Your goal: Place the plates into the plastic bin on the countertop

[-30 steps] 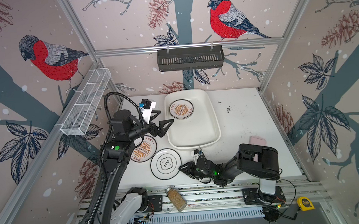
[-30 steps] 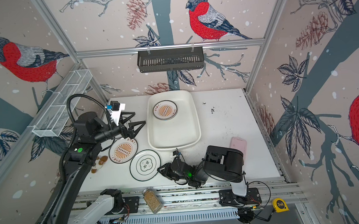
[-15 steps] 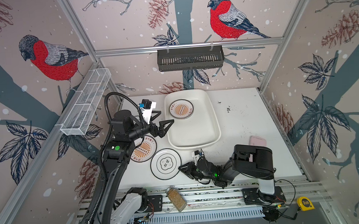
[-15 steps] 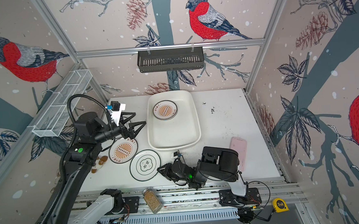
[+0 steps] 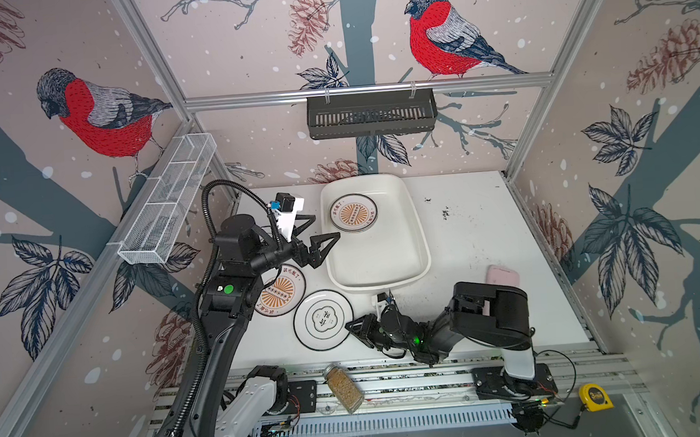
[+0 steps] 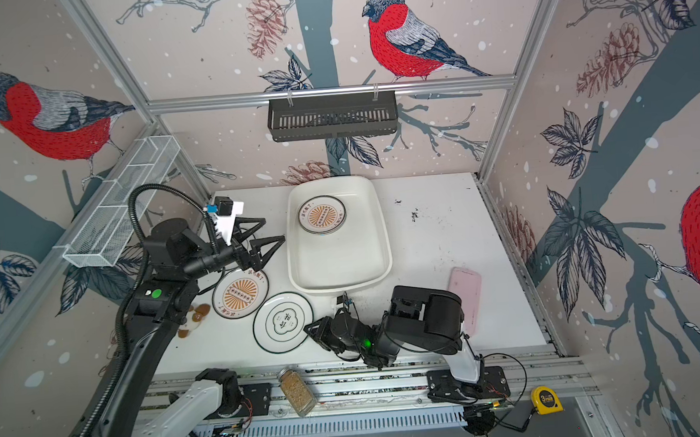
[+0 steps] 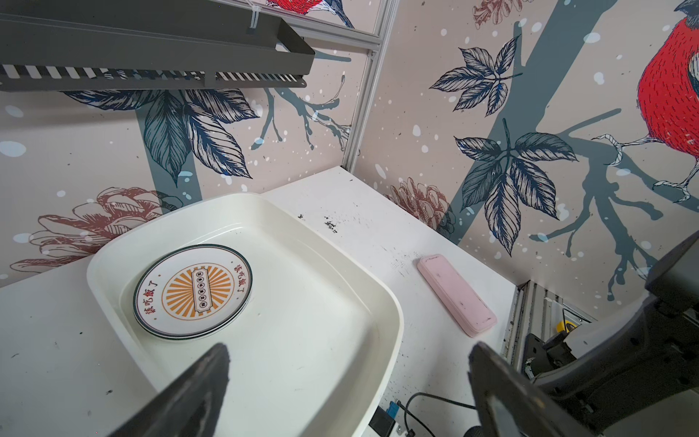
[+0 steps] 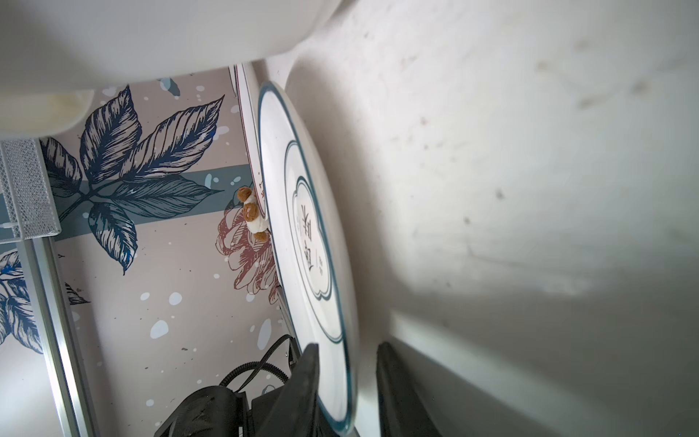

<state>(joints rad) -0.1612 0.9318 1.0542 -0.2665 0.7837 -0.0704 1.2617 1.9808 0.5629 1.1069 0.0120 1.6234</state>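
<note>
The right hand (image 8: 348, 382) straddles the rim of the cloud plate (image 5: 323, 319) on the desk (image 5: 474, 228) (whether it pinches cannot be told). The left hand (image 5: 326, 226) hangs wide open beside the bin (image 5: 420, 240), which holds sunburst plates (image 5: 354, 213); another sunburst plate (image 5: 280, 292) lies outside.

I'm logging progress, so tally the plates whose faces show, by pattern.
Sunburst plates: 2, one in the bin, one on the counter.
Cloud plate: 1, on the counter.
Total: 3; any stacked underneath are hidden.

Cream-white bin (image 5: 385, 255); sunburst plate (image 5: 354, 213), orange w/ dk-green rim; cloud plate (image 5: 323, 319), blk rim; pink slab (image 5: 503, 274); toy (image 6: 192, 318) prob. brown-white.
</note>
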